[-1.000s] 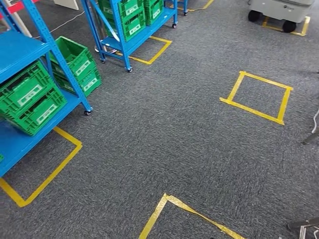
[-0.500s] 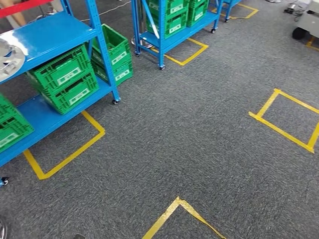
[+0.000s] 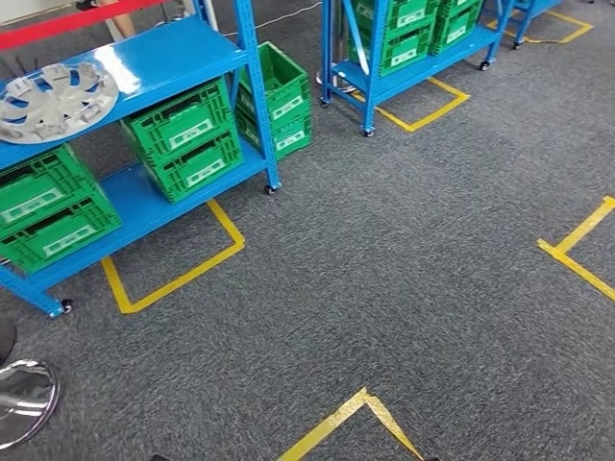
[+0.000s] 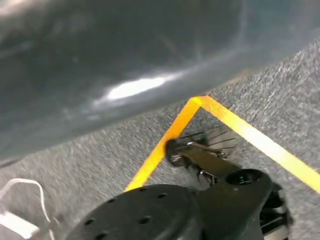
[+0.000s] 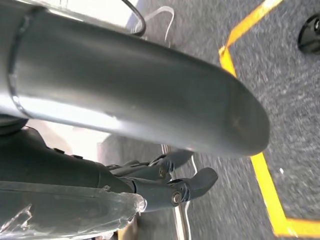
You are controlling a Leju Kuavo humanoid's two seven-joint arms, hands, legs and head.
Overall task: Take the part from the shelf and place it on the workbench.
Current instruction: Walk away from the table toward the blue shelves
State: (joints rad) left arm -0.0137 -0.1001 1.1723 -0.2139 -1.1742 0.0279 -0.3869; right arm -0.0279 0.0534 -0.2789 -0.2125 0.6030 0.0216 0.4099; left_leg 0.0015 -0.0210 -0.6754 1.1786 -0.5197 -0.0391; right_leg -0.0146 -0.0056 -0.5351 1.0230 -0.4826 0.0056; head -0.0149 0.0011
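Note:
The part, a silver wheel cover [image 3: 55, 98], lies flat on the upper board of the blue shelf [image 3: 166, 58] at the far left of the head view. Both arms hang down at my sides. My right hand [image 5: 177, 182] points at the carpet; its dark fingers stretch out under the thick grey thumb and hold nothing. My left hand [image 4: 200, 150] is blurred, its fingers reaching out over a yellow tape corner [image 4: 194, 102] with nothing in them.
Green crates [image 3: 184, 139] fill the shelf's lower level, and two more [image 3: 282, 96] stand beside its post. A second blue rack with crates [image 3: 406, 43] stands behind. Yellow tape squares [image 3: 170, 279] mark the grey carpet. A chrome round base [image 3: 22, 399] sits at the lower left.
The whole picture has slid to the right: the camera has turned left. The shelf has come further into view and the wheel cover on it now shows almost in full.

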